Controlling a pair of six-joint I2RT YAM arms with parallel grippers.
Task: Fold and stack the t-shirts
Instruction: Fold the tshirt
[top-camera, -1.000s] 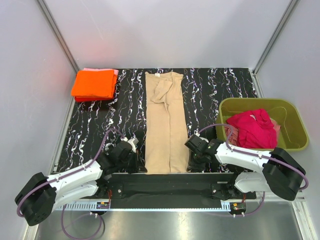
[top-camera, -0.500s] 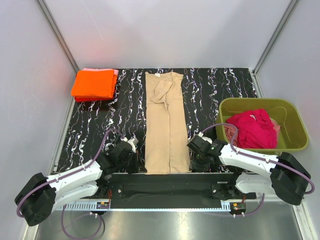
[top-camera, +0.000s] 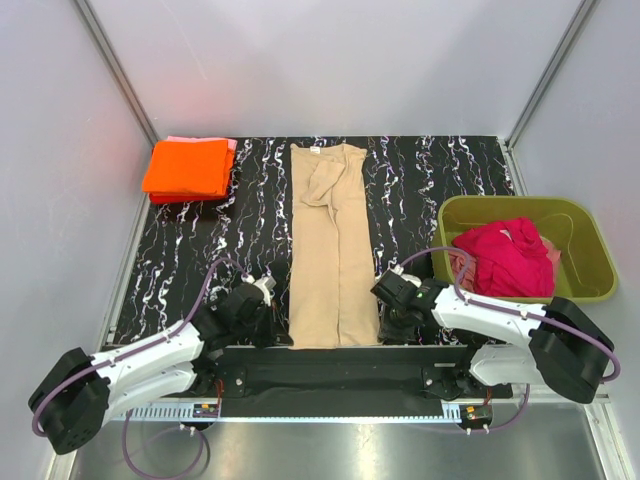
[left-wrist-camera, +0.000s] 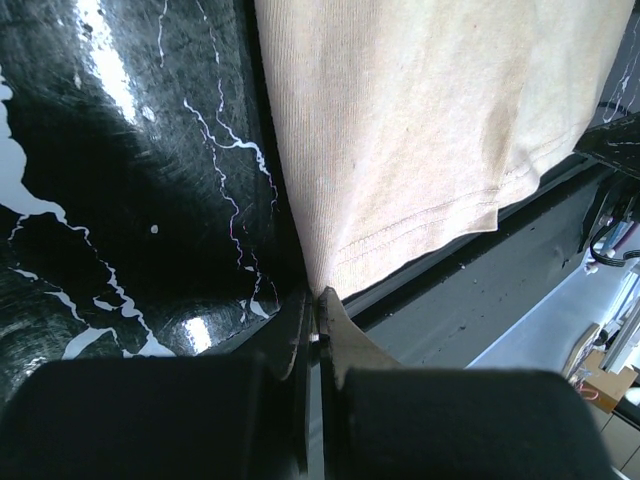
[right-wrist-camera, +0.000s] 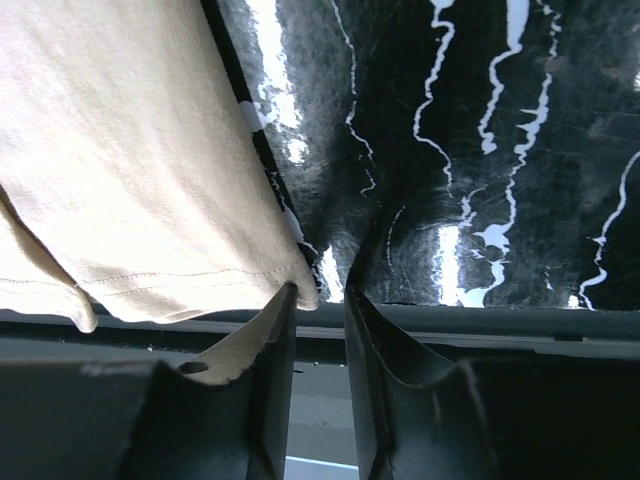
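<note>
The tan-beige t-shirt (top-camera: 328, 250) lies as a long narrow strip down the middle of the black marbled table. My left gripper (top-camera: 278, 328) sits at its near left corner; in the left wrist view the jaws (left-wrist-camera: 318, 300) are pressed together on the hem corner of the tan cloth (left-wrist-camera: 420, 130). My right gripper (top-camera: 385, 322) is at the near right corner, jaws (right-wrist-camera: 320, 300) apart, the hem corner of the tan cloth (right-wrist-camera: 130, 170) touching the left finger. The folded orange t-shirt (top-camera: 188, 168) lies on the pink one (top-camera: 232, 145) at far left. The magenta-red t-shirt (top-camera: 505, 258) is bunched in the tub.
The olive-green tub (top-camera: 590, 250) stands at the right edge of the table. The black near rail of the table (top-camera: 330, 362) runs just on the near side of both grippers. Grey walls close off the left, back and right.
My right gripper shifted slightly along the near right corner of the tan shirt and back. The left gripper and the shirts stayed put.
</note>
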